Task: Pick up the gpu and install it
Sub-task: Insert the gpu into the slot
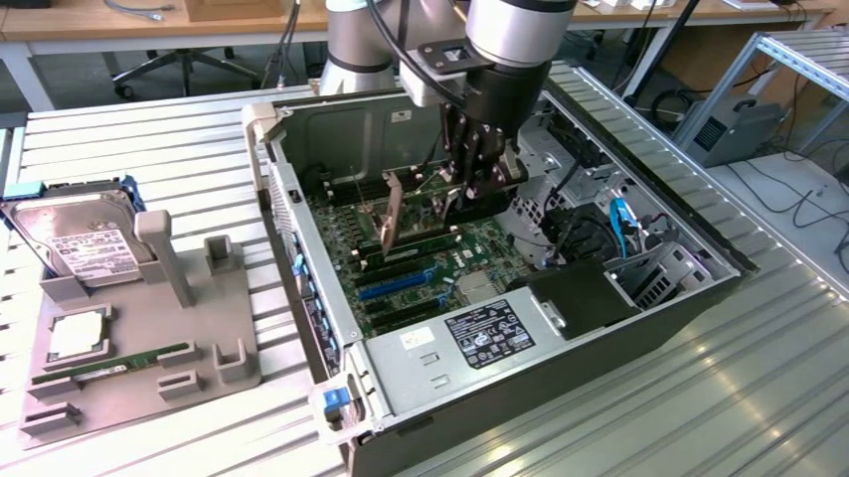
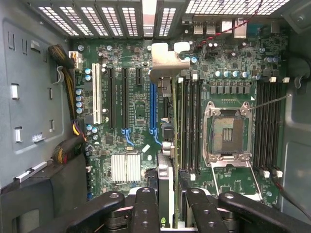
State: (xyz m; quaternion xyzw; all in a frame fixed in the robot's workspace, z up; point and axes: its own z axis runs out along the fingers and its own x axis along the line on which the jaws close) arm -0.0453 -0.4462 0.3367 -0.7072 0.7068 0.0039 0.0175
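Thin brownish-dark circuit-board gpu [image 1: 393, 217] with silver metal bracket stands on edge inside the open grey computer case [image 1: 345, 134], over the green motherboard [image 1: 414, 283], just beside the blue expansion slot [image 2: 153, 107]. Cannot tell whether its lower edge touches the board. Gripped at one end between the black fingers [image 2: 146, 208] of the gripper [image 1: 464, 194]. Well apart on the ribbed metal tabletop [image 1: 133, 139]: grey holder tray [image 1: 146, 318] with boxy silver hard drive [image 1: 80, 243] and narrow green RAM stick [image 1: 113, 366].
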